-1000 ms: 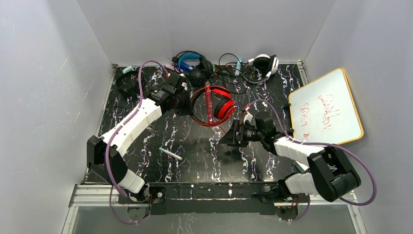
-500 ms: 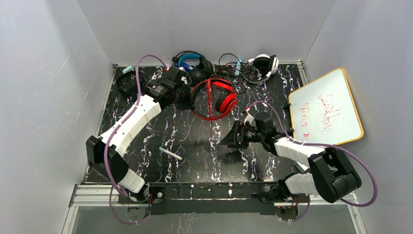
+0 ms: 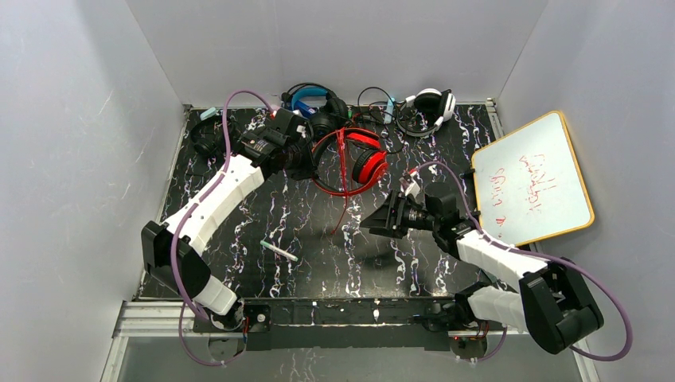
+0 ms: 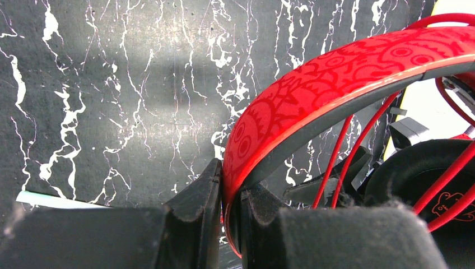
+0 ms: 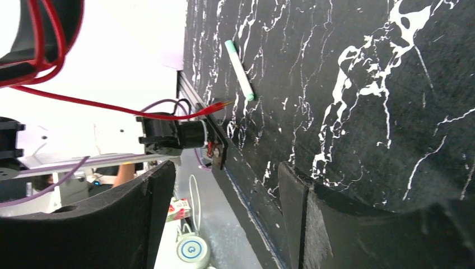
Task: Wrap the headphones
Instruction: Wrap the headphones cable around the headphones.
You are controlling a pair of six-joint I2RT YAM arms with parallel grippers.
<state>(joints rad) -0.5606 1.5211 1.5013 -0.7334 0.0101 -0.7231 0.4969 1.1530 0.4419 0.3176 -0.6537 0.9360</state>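
from overhead, the red headphones (image 3: 356, 163) hang toward 12 o'clock above the black marbled table (image 3: 239, 231). the left gripper (image 3: 309, 161) is up against their 9 o'clock side. only its wrist camera shows the hold: both fingers (image 4: 196, 202) are clenched on the patterned headband (image 4: 336, 73), one on each face. strands of red cable (image 4: 347, 151) cross behind it.

the top view shows that cable running down toward 6 o'clock, its loose end just short of the right gripper (image 3: 372, 224), which sits at 4 o'clock. the right wrist camera shows this gripper released, jaws apart with nothing between them. the cable's plug (image 5: 221, 104) hangs beyond them, untouched.

a pen (image 3: 278, 251) lies at 8 o'clock. a blue-banded pair (image 3: 306, 99), a white pair (image 3: 430, 103) and a black pair (image 3: 207, 135) line the far edge, and a whiteboard (image 3: 532, 179) leans at 3 o'clock.
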